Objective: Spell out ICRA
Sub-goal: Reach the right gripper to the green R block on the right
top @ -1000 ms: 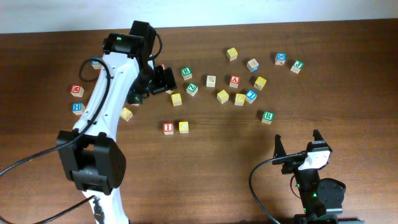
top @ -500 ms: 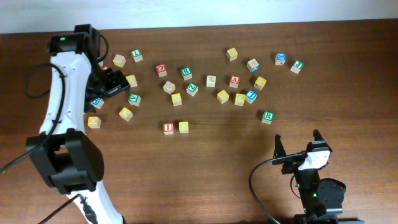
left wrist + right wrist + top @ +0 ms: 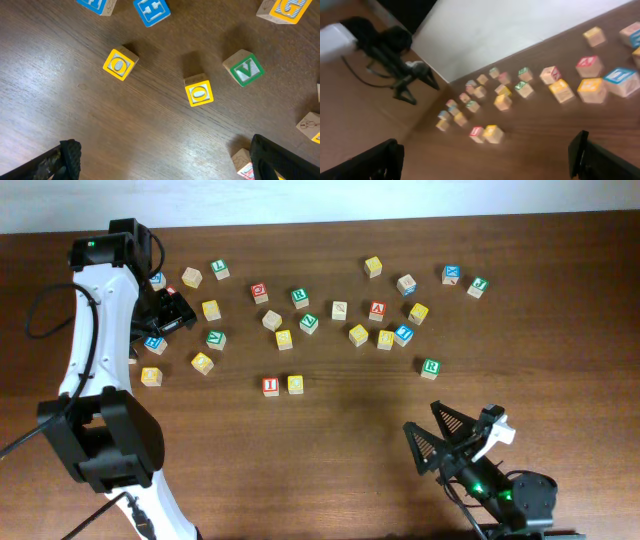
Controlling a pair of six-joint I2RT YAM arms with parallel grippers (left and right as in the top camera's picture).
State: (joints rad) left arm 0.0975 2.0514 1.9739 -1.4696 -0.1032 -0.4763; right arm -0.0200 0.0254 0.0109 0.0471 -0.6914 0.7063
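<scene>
Overhead: the I cube (image 3: 270,385) and C cube (image 3: 295,384) sit side by side mid-table. They lie well apart from the left gripper (image 3: 172,313) at far left and the right gripper (image 3: 435,436) at front right.

Left wrist: fingers (image 3: 65,160) spread wide and empty, an O cube (image 3: 199,93) between them.

Right wrist: fingers (image 3: 375,162) apart and empty, with I and C ahead, blurred.

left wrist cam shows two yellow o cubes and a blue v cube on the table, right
Not quite: the V cube is green, not blue, as the left wrist view shows. The two yellow O cubes are there, on the table.
</scene>
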